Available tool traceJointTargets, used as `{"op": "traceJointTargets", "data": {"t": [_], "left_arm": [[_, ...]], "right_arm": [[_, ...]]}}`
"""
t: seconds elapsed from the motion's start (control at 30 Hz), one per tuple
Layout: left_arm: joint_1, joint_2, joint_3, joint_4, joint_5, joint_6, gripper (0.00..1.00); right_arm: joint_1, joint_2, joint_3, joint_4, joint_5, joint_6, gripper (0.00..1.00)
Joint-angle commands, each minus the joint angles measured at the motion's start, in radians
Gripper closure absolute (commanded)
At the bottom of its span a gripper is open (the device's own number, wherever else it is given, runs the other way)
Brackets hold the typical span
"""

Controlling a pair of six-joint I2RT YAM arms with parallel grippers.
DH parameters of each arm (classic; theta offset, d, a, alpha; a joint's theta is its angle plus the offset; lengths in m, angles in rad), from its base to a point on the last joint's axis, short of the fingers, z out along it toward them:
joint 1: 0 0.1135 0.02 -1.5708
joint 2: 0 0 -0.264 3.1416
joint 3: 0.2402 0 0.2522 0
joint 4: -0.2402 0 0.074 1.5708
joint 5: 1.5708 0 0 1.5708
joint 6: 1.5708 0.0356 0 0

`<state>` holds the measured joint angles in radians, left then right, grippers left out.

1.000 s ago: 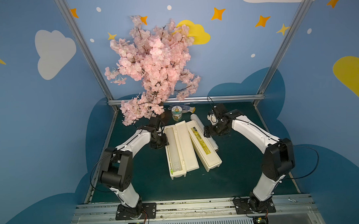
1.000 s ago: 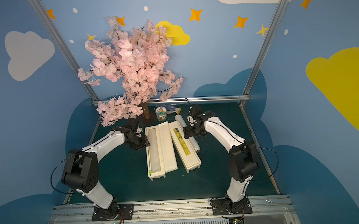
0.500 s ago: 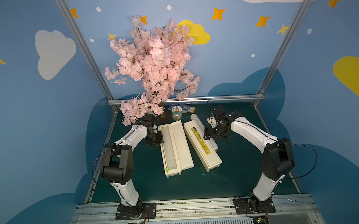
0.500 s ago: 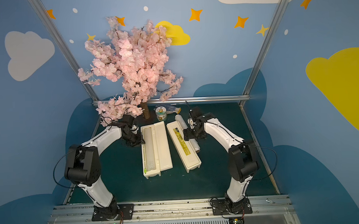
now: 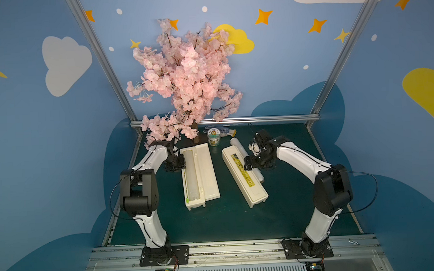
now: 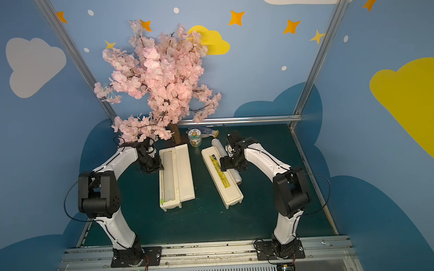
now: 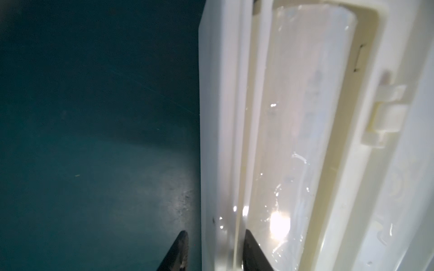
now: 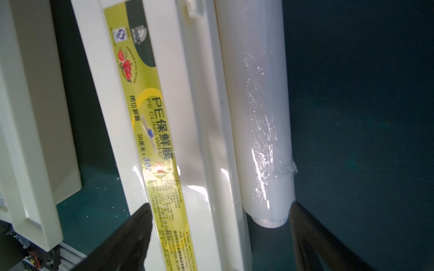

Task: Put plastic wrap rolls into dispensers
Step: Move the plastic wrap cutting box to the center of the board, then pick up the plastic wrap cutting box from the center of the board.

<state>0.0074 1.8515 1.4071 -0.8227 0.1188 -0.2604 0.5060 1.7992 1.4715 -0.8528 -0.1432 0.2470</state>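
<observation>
Worktop (image 5: 240, 223): dark green. Pink blossom tree (image 5: 188, 74) at its back; all places are taken from it.

Open dispenser (image 5: 208, 171): long, narrow, cream-white box. Sits just in front of the trunk and runs straight away from it. Lid folded flat on the side away from the left arm.

Boxed roll (image 5: 192, 177): lies full length in the tray. Whitish, translucent, glossy film; left wrist view shows glare spots and fine wrinkles.

Left jaws: straddle the tray's long wall on the arm's side, near the tree end. One finger (image 7: 178, 253) is outside over the worktop, the other (image 7: 253, 253) inside over the roll. Pinching the wall or only around it: cannot tell.

Shut dispenser (image 5: 257, 196): same cream box, in front of the tree and to its right, slanting further right as it leaves the tree. Yellow-green label (image 8: 150, 129) runs along the lid, with dark print and a red fruit picture.

Loose roll (image 5: 237, 145): on the worktop, hard along the shut dispenser's side farther from the tree. Its tree end sticks out past the box. White and shiny, with a crinkled tail of film near the other end.

Right jaws: spread wide, released, hanging over both. One finger (image 8: 131, 234) is above the label, the other (image 8: 312, 234) just beside the roll's far end.

Jar (image 5: 213, 138): small, just right of the trunk.
</observation>
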Motion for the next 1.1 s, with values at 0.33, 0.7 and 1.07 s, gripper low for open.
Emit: {"op": "traceJointTargets", "data": {"t": [0.33, 0.7, 1.07], "left_arm": [[-0.042, -0.185, 0.025, 0.035, 0.091, -0.011, 0.47], [-0.140, -0.268, -0.094, 0.206, 0.299, -0.101, 0.42], [-0.203, -0.224, -0.102, 0.252, 0.372, -0.131, 0.42]], "right_arm": [[0.116, 0.086, 0.103, -0.033, 0.081, -0.024, 0.10], [0.166, 0.138, 0.098, -0.063, 0.069, 0.049, 0.10], [0.275, 0.208, 0.143, -0.136, 0.346, 0.216, 0.10]]}}
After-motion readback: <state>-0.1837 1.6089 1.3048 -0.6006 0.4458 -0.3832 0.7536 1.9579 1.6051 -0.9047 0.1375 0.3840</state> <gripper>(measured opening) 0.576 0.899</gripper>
